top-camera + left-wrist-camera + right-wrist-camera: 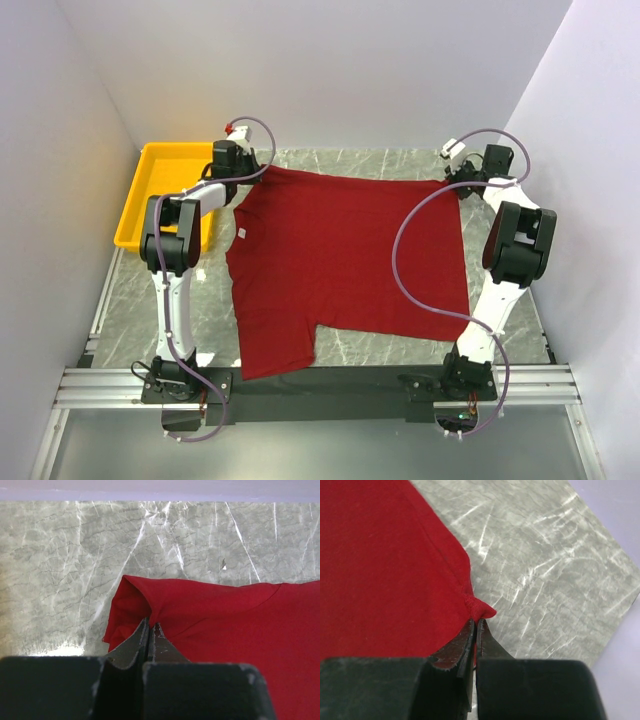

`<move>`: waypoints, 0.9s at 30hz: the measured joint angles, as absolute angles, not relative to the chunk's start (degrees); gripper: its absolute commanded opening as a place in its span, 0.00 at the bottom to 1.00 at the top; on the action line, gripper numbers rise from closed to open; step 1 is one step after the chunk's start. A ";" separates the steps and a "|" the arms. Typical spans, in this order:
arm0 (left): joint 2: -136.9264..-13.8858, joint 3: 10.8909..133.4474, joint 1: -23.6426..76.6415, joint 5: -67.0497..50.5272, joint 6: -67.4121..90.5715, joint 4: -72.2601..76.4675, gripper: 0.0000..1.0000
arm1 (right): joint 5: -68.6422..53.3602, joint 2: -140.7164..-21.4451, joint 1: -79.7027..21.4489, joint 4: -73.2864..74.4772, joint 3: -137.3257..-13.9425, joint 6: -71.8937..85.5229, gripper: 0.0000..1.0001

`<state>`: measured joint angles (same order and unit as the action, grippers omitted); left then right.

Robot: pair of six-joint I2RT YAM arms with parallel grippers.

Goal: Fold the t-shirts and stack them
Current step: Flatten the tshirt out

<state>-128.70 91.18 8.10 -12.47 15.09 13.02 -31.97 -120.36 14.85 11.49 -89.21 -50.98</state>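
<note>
t-shirt (pixel 340 260) is plain cloth, dead matt, with a fine slightly fuzzy weave up close. table top (pixel 390 158) is a grey marble-look surface, smooth with a soft sheen and glare streaks all over it. tray (pixel 150 158) looks like moulded plastic, fairly shiny. fingers (pixel 134 647) of the left gripper (pixel 150 626) are black and matt, edges scuffed pale; metal or plastic, can't tell. arm shells (pixel 172 305) are smooth white plastic, light gloss. rails (pixel 100 388) look like bare brushed metal. walls (pixel 320 60) are flat matt.
</note>
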 measured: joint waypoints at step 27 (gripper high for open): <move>-124.27 89.14 8.25 -14.63 14.22 10.02 0.01 | -36.77 -120.36 17.61 14.63 -88.12 -58.94 0.00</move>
<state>-124.27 89.14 8.25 -14.63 14.22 10.02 -36.77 -120.36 17.61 14.63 -88.12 -58.94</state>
